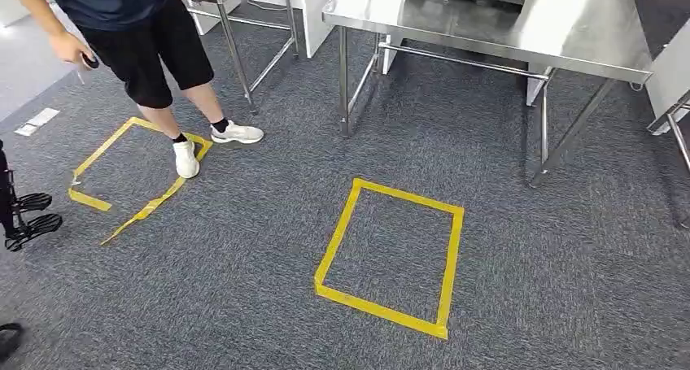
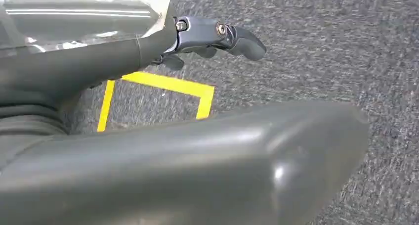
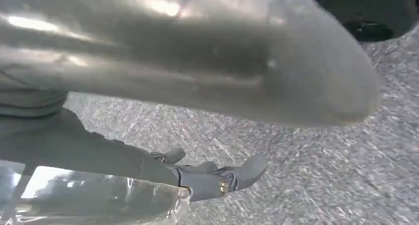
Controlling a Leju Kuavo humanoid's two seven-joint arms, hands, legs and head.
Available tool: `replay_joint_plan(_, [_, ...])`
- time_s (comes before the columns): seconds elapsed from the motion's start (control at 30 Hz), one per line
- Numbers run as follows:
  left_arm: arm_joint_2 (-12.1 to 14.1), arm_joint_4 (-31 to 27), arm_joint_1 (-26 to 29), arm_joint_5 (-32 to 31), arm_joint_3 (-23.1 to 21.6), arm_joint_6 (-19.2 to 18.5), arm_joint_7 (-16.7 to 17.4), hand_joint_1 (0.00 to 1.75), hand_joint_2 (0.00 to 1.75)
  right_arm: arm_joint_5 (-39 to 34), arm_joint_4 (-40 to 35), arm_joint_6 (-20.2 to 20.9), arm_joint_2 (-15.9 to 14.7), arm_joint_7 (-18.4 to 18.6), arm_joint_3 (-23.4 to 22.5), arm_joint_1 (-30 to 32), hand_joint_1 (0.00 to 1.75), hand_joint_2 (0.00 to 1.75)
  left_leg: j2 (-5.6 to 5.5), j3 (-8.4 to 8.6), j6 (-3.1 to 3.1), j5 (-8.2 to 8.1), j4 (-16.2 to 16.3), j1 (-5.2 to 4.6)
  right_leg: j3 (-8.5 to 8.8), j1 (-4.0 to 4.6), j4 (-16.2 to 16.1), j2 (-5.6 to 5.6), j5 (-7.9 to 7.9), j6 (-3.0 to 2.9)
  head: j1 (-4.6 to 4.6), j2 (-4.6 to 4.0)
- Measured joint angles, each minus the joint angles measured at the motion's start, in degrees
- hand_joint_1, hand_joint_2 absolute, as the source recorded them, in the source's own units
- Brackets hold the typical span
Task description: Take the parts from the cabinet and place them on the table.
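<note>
Left hand (image 2: 148,86) open and empty, right hand (image 3: 148,151) open and empty, speckled grey carpet (image 1: 244,289), yellow tape square (image 1: 390,256), brushed steel table (image 1: 488,20) at 12 o'clock, person's white sneakers (image 1: 186,157) at 10 o'clock.

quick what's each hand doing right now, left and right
Left hand: holds nothing.
Right hand: holds nothing.

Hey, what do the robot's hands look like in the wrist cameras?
The left robot hand has a thick, smooth grey thumb and darker fingers with a brass-coloured screw at one. The right robot hand looks alike.
</note>
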Motion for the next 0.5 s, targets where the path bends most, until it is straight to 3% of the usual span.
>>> replay_joint_plan(0.03, [0.0,0.0,0.0,0.0,0.0,0.1,-0.1,0.00,0.00,0.0,0.0,0.0,-0.1,-0.1,0.0,-0.1,0.00,0.00,2.33,-1.55,-0.11,-2.76,3.4,-0.09,-0.43,0.10,0.0,-0.52,0.14,-0.85,-0.52,0.00])
replay_joint_plan(0.1, [-0.1,0.0,-0.1,0.0,0.0,0.2,-0.1,0.00,0.00,0.0,0.0,0.0,-0.2,0.0,0.0,0.2,0.00,0.00,3.65,-5.52,-0.43,-7.77,12.5,0.03,-0.79,0.51,0.1,-2.08,0.25,-1.16,-0.68,0.00])
replay_joint_plan(0.13, [-0.1,0.0,-0.1,0.0,0.0,0.2,-0.1,0.00,0.00,0.0,0.0,0.0,-0.1,0.0,0.0,0.3,0.00,0.00,3.87,-6.95,-0.56,-9.00,16.0,0.04,-0.93,0.65,0.1,-2.96,0.25,-1.16,-0.72,0.00])
replay_joint_plan(0.17, [-0.1,0.0,0.0,0.0,0.0,0.2,-0.1,0.00,0.00,0.0,0.1,0.0,-0.1,0.0,0.0,0.3,0.00,0.00,4.00,-7.01,-0.56,-8.80,16.8,0.06,-1.03,0.76,0.1,-3.71,0.25,-1.16,-0.70,0.00])
replay_joint_plan(0.2, [-0.1,0.0,0.1,0.0,0.0,0.2,0.0,0.00,0.00,0.0,0.1,0.1,-0.1,0.0,0.0,0.3,0.00,0.00,4.16,-5.82,-0.50,-7.58,15.1,0.07,-1.04,0.78,0.2,-4.41,0.24,-1.15,-0.74,0.00])
replay_joint_plan(0.23, [-0.1,0.0,0.1,0.0,0.0,0.2,0.0,0.00,0.00,0.0,0.1,0.1,0.0,0.0,0.0,0.2,0.00,0.00,4.47,-3.27,-0.39,-5.54,11.2,0.07,-0.97,0.77,0.2,-5.04,0.23,-1.12,-0.72,0.00])
replay_joint_plan(0.27, [0.0,0.0,0.1,0.0,0.0,0.1,0.0,0.00,0.00,0.2,0.1,0.1,0.0,0.1,0.0,0.1,0.00,0.00,5.48,0.01,-0.21,-3.35,5.8,0.07,-0.80,0.77,0.2,-5.63,0.20,-1.09,-0.79,0.00])
replay_joint_plan(0.3, [0.1,0.0,0.1,0.0,0.0,-0.1,0.0,0.00,0.00,0.3,0.1,0.1,0.0,0.2,0.0,-0.1,0.00,0.00,8.10,2.95,0.11,-2.02,1.2,-0.02,-0.14,0.99,0.2,-6.13,0.04,-0.81,-0.79,0.00])
replay_joint_plan(0.33, [0.1,0.0,-0.1,0.0,0.0,-0.3,0.0,0.00,0.00,0.3,0.1,0.1,0.0,0.2,0.0,0.0,0.00,0.00,9.83,3.71,0.39,-2.49,-0.6,-0.53,-0.38,1.83,0.6,-6.64,-0.22,-0.38,-0.96,0.00])
replay_joint_plan(0.37, [0.1,0.0,-0.1,0.0,0.0,-0.3,0.0,0.00,0.00,0.3,0.1,0.1,0.0,0.2,0.0,0.0,0.00,0.00,8.64,3.48,0.91,-2.34,-0.5,-0.47,-0.42,1.79,0.4,-7.05,-0.19,-0.14,-0.61,0.00])
replay_joint_plan(0.43, [0.1,0.0,0.0,0.0,0.0,-0.4,0.0,0.00,0.00,0.3,0.1,0.1,0.0,0.2,0.0,-0.2,0.00,0.00,7.51,2.95,1.53,-2.17,-0.5,-0.95,0.09,1.66,0.1,-8.34,0.03,0.26,-0.48,0.00])
replay_joint_plan(0.47, [0.1,0.0,0.0,0.0,0.0,-0.4,0.1,0.00,0.00,0.3,0.1,0.1,0.0,0.2,0.0,-0.3,0.00,0.00,6.73,2.96,2.18,-1.73,-1.1,-0.71,0.14,1.84,0.2,-8.93,-0.16,0.70,-0.57,0.00])
replay_joint_plan(0.5, [0.0,0.0,0.1,0.0,0.0,-0.4,0.1,0.00,0.00,0.4,0.1,0.1,-0.1,0.2,0.0,-0.4,0.00,0.00,6.30,2.96,2.62,-1.38,-1.3,-0.44,-0.47,1.36,1.1,-6.24,-0.95,1.06,-0.37,0.00])
